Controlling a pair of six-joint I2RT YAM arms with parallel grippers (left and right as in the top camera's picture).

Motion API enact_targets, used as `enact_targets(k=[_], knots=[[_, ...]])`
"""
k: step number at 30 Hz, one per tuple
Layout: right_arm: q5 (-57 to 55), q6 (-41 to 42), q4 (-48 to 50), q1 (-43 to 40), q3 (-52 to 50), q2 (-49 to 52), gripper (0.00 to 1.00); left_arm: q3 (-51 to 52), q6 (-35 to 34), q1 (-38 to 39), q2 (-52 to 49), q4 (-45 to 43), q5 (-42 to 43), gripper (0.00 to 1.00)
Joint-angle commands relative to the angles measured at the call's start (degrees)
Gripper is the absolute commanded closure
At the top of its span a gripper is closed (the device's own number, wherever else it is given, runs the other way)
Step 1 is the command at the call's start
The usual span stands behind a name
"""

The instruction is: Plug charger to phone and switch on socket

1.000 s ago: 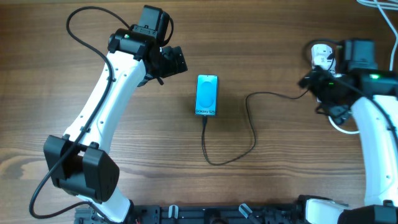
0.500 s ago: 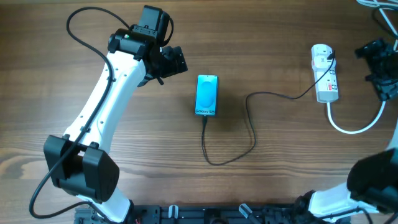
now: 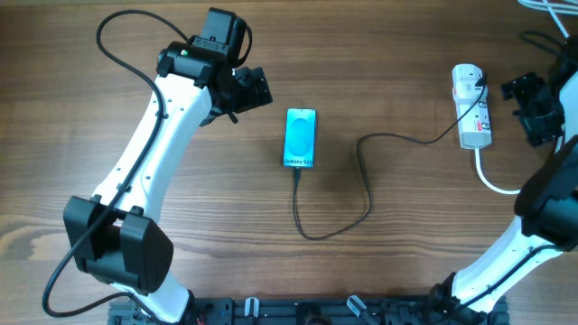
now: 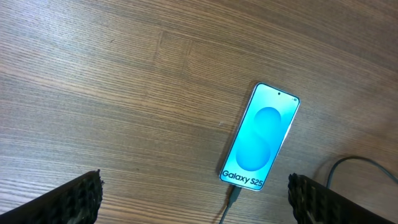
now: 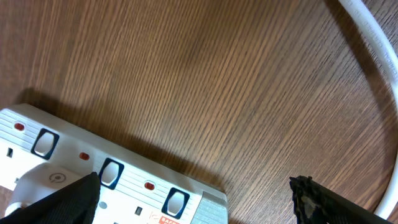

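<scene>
The flat smartphone with a cyan screen lies mid-counter, just right of the left fingers, which are spread wide and hold nothing. The thin black charger cable meets the phone's near edge and runs right to the white power strip. The right fingers, also wide open and empty, sit just right of the strip.

A brown wooden table is stretching across the whole area, its grain running side to side.

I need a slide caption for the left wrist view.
Cyan phone lying on wooden table, charger at its bottom edge.
</scene>
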State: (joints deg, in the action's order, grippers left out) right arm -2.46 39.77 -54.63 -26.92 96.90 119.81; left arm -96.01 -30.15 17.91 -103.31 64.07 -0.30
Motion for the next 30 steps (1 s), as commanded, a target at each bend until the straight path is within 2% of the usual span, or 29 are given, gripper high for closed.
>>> enact_targets(k=[1, 9, 13, 26, 30], knots=[[-1.66, -2.45, 1.4, 2.29, -0.02, 1.84, 0.0, 0.42, -0.74, -0.04, -0.72, -0.15, 0.26, 0.0], [-2.49, -1.07, 2.16, 3.28, -0.07, 4.39, 0.0, 0.42, -0.76, -0.04, -0.72, -0.15, 0.26, 0.0], [-2.58, -5.38, 3.63, 3.23, -1.29, 4.5, 0.0, 0.42, -0.74, -0.04, -0.72, -0.15, 0.26, 0.0], [-1.97, -8.5, 4.72, 1.55, -3.3, 4.5, 0.0, 0.42, -0.74, -0.04, -0.72, -0.15, 0.26, 0.0], [2.16, -11.72, 5.79, 1.55, -3.3, 4.5, 0.0, 0.42, -0.74, -0.02, -0.72, -0.15, 0.26, 0.0]])
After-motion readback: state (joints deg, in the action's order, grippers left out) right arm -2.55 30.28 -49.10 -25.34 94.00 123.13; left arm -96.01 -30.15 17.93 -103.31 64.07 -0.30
